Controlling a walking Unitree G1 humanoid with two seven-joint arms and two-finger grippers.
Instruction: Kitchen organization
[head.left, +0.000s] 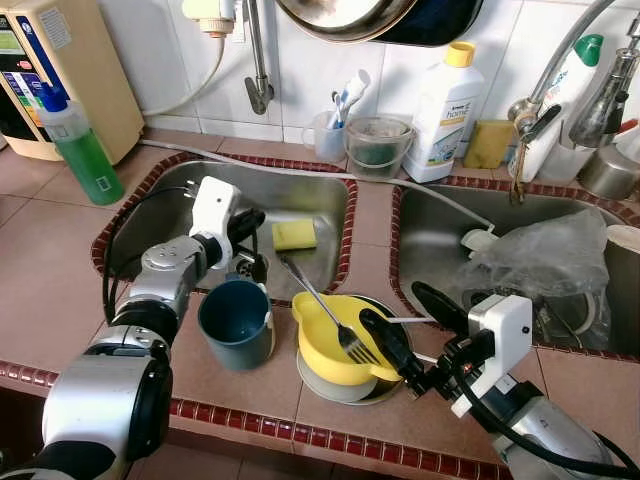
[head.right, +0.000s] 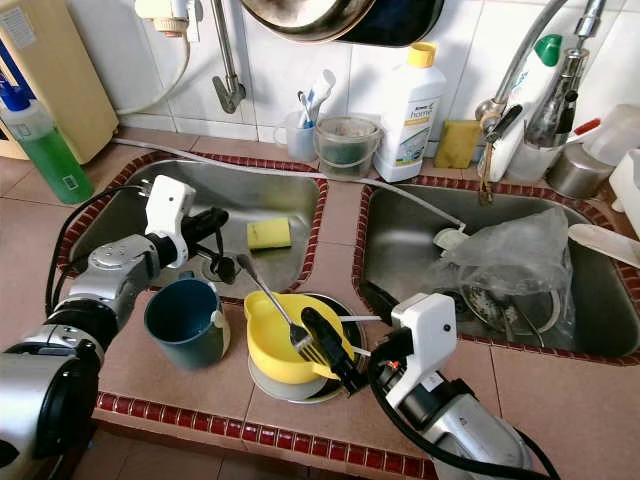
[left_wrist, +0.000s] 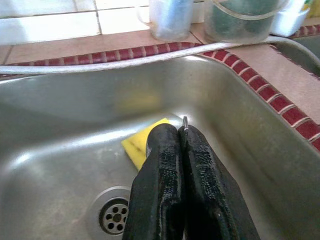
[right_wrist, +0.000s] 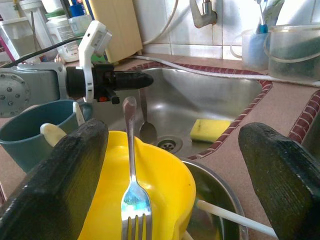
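While the right end effector (head.left: 400, 330) stands with its two fingers spread wide at the 3 o'clock side of one yellow bowl (head.left: 335, 340), nothing lies between its pads. One fork (head.left: 322, 312) rests in that bowl, tines at the end effector side and handle pointing toward 11 o'clock over the rim of the left sink (head.left: 330, 165). The yellow bowl sits on top of one metal bowl (head.left: 330, 388) on the tiled table (head.left: 370, 225), and one white stick (head.left: 412, 320) lies across the metal bowl's rim.

The left end effector (left_wrist: 182, 145) hangs inside the left sink with its two fingers pressed together on a metal spoon. One yellow sponge (head.left: 294, 234) lies on the sink floor at its 2 o'clock, near one drain (left_wrist: 116, 216).

One blue mug (head.left: 236, 323) stands on the table at the 9 o'clock side of the yellow bowl, just beside it. The right sink (head.left: 430, 250) holds one crumpled clear plastic bag (head.left: 545, 260). At 12 o'clock, along the wall, stand one white bottle (head.left: 445, 110), one clear tub (head.left: 378, 143) and one cup of brushes (head.left: 328, 130); one green bottle (head.left: 78, 145) stands at 10 o'clock.
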